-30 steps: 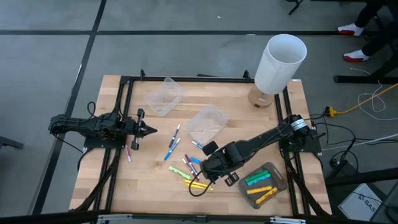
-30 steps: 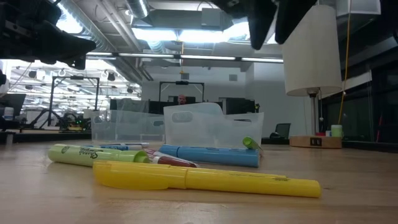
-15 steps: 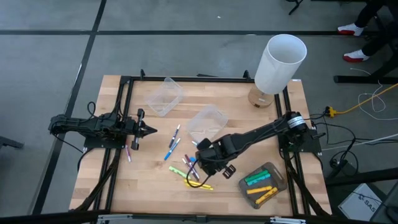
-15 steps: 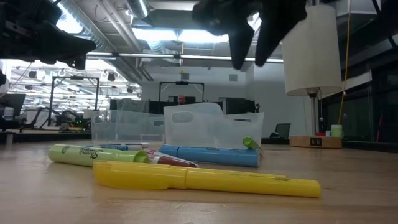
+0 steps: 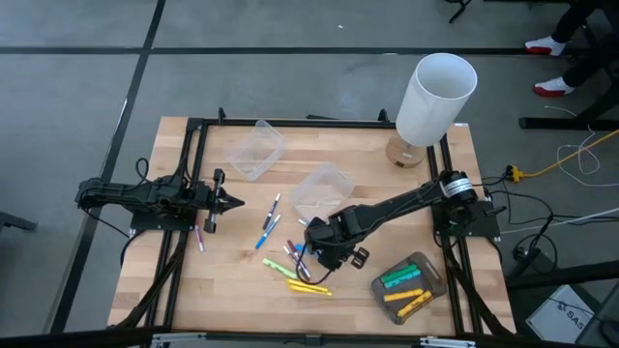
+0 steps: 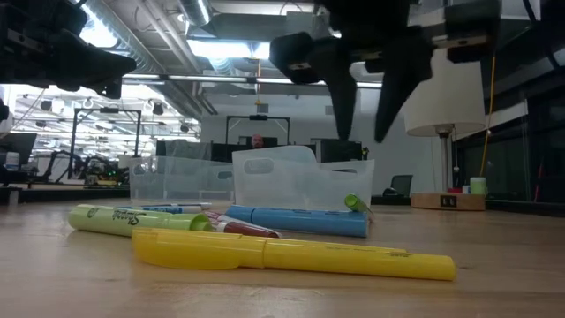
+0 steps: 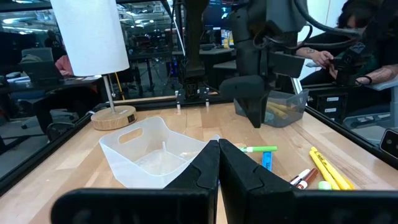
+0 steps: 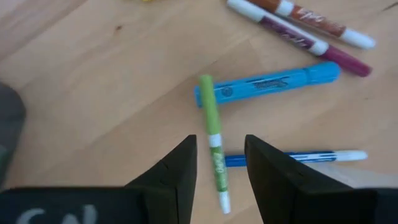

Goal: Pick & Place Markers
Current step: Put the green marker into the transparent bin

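**Right gripper poised over the loose markers**

The right gripper (image 5: pixel 311 249) hung above the worktop (image 5: pixel 232 290), part-open and empty, a thin green marker (image 8: pixel 212 134) lying between its fingers (image 8: pixel 177 168). That marker rested across a light blue marker (image 8: pixel 267 84) in the scattered cluster. More markers lay in a grey tray (image 5: pixel 430 266). The left gripper (image 5: pixel 230 202) waited closed and empty at the worktop's left side.

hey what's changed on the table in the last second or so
The right gripper has lowered and turned a little and now hangs, jaws open and empty, over the loose markers, lined up on a thin green marker. Nothing was picked up or let go. The left gripper stayed shut at its side; the markers and clear tubs haven't moved.
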You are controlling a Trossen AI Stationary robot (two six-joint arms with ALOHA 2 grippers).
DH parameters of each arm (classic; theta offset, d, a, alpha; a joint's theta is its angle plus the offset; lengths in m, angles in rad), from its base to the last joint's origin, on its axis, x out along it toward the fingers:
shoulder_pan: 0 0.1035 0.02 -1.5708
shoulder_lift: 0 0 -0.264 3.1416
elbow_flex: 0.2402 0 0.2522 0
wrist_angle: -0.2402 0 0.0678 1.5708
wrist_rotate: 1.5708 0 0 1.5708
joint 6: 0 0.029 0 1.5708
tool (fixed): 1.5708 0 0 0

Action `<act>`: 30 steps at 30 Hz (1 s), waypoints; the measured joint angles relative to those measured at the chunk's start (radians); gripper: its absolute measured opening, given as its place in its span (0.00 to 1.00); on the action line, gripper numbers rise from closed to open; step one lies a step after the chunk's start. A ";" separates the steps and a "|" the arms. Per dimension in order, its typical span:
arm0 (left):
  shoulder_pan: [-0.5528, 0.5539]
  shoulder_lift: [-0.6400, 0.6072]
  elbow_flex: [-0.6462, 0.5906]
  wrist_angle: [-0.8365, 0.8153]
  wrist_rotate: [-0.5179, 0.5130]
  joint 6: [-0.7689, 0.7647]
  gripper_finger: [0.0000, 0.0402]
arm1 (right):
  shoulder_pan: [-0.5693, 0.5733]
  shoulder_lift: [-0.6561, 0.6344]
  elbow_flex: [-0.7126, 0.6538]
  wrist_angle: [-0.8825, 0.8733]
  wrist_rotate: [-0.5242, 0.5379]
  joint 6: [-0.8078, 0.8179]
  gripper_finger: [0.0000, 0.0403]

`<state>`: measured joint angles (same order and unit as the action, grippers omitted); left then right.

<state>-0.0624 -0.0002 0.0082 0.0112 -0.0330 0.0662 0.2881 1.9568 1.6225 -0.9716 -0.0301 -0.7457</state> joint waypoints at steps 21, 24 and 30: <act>0.000 0.000 0.000 0.000 0.000 0.000 0.01 | -0.017 0.000 -0.110 0.128 0.000 -0.079 0.33; 0.000 0.000 0.000 0.000 0.000 0.000 0.01 | -0.019 0.000 -0.110 0.153 0.000 -0.087 0.33; 0.000 0.000 0.000 0.000 0.000 0.000 0.01 | -0.020 0.000 -0.110 0.152 0.000 -0.103 0.33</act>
<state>-0.0624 -0.0002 0.0085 0.0113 -0.0330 0.0662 0.2684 1.9568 1.5127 -0.8192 -0.0303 -0.8490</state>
